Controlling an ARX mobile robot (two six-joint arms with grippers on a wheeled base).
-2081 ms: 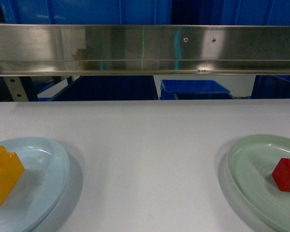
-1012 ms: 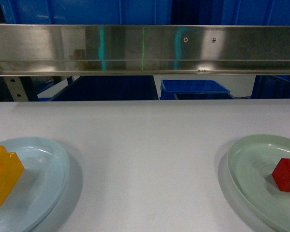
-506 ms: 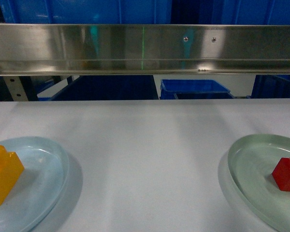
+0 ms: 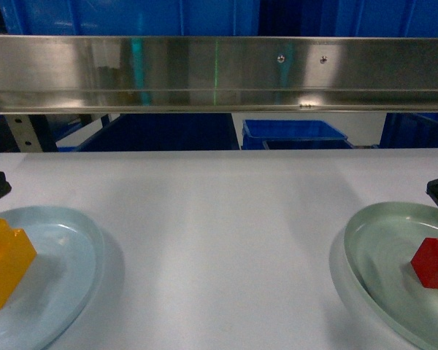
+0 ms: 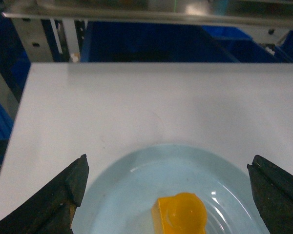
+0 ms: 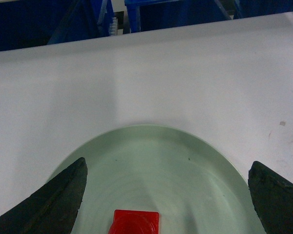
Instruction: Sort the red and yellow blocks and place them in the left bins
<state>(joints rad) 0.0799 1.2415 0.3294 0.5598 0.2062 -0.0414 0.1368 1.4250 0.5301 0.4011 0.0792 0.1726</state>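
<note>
The orange-yellow block point(image 4: 6, 262) sits on a pale blue plate point(image 4: 80, 240) at the near left. The red block point(image 4: 434, 262) sits on a pale green plate point(image 4: 376, 251) at the near right. My left gripper point(image 5: 168, 163) hangs open over the blue plate, with the yellow block point(image 5: 180, 214) below the line between its tips. My right gripper point(image 6: 168, 165) is open over the green plate point(image 6: 161, 156), with the red block point(image 6: 135, 222) low between its fingers. Neither touches a block. Blue bins point(image 4: 292, 133) stand beyond the table's far edge.
A steel rail point(image 4: 219, 73) runs across above the table's far edge, with more blue crates point(image 4: 117, 16) above it. A dark blue crate point(image 4: 160, 133) sits behind the table at centre-left. White tabletop point(image 4: 219, 233) lies between the two plates.
A dark fingertip of each gripper has come into the head view, at the left edge above the yellow block and at the right edge above the red block. The blocks stay on their plates.
</note>
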